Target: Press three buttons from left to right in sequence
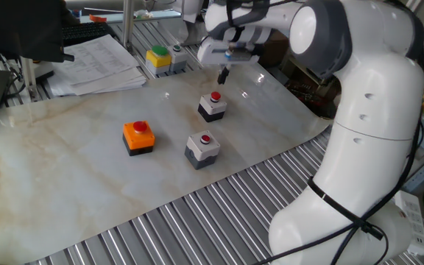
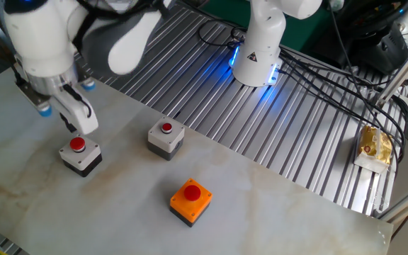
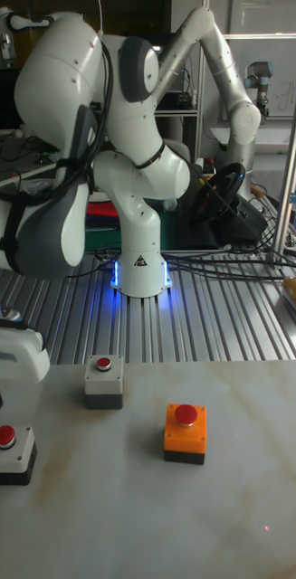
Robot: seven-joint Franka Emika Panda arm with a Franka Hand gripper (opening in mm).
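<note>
**Claw hung clear above the white-topped box**

On the marble table (image 1: 65, 169) sat three stiff little boxes: orange box (image 1: 138, 138) at left, grey box (image 1: 202, 149) in the middle, white-topped box (image 1: 212, 106) far right. Rigid and light, likely to skid, so push straight down on the red cap. The claw (image 1: 224, 75) hovered above, touching nothing; it was fully shut.

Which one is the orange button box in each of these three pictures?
One fixed view: orange button box, left of centre on the marble.
The other fixed view, bottom centre, nearest the camera.
Tall fixed view, lower right of centre.
Shared landmark: the grey button box beside it.
</note>
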